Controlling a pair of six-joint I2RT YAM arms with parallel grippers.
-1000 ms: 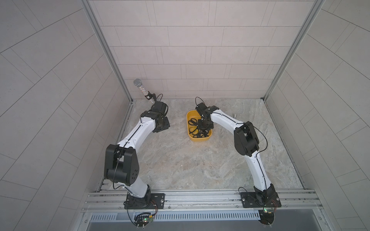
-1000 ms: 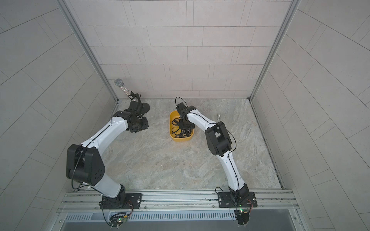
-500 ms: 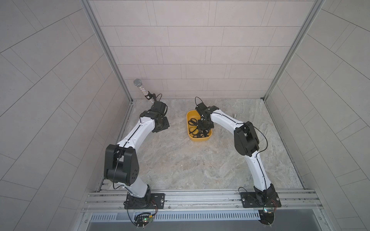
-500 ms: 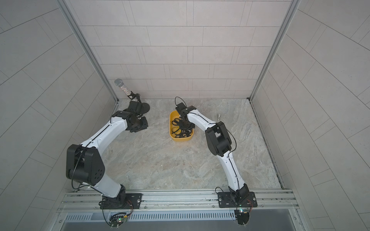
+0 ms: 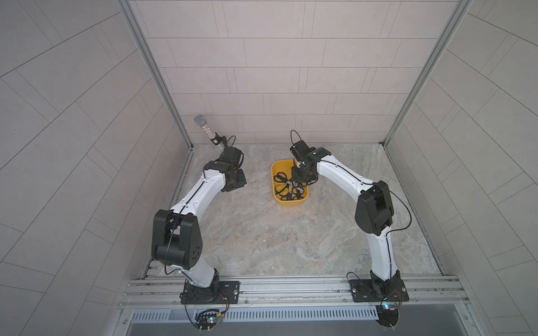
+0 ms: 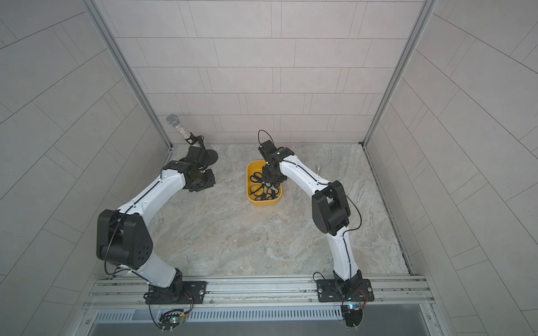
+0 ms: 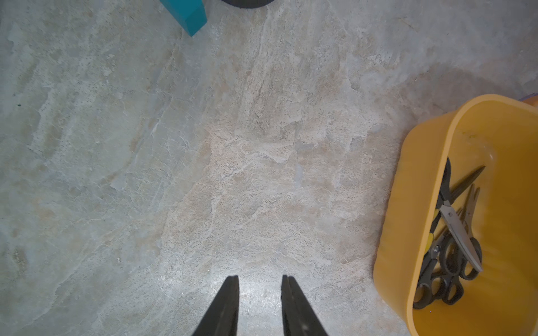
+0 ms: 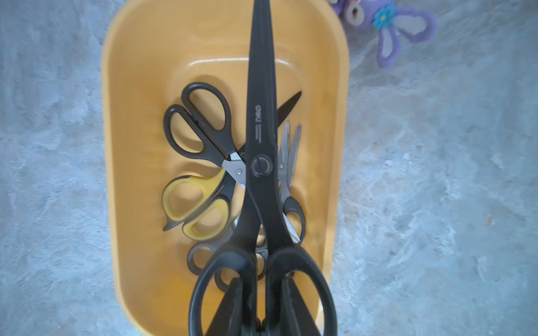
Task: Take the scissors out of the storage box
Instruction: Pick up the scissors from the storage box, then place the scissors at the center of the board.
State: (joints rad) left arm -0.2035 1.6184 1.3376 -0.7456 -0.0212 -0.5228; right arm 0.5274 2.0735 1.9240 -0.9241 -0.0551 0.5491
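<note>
The mustard-yellow storage box (image 5: 275, 186) (image 6: 249, 186) stands mid-table toward the back. My right gripper (image 8: 261, 280) (image 5: 301, 174) hangs over it, shut on a large all-black pair of scissors (image 8: 261, 131). A finger passes through each handle loop and they squeeze the inner bars; the blades point along the box. Several more scissors lie in the box: a black-handled silver pair (image 8: 201, 122), a yellow-and-black pair (image 8: 195, 206) and a small grey pair (image 8: 288, 163). My left gripper (image 7: 260, 279) (image 5: 235, 181) stands open and empty over bare table, left of the box (image 7: 407, 203).
A glittery microphone (image 5: 205, 129) leans on a stand with a round black base (image 6: 211, 157) in the back-left corner. A teal block (image 7: 186, 14) lies near it. A purple pipe-cleaner toy (image 8: 390, 23) lies just beyond the box. Walls enclose three sides.
</note>
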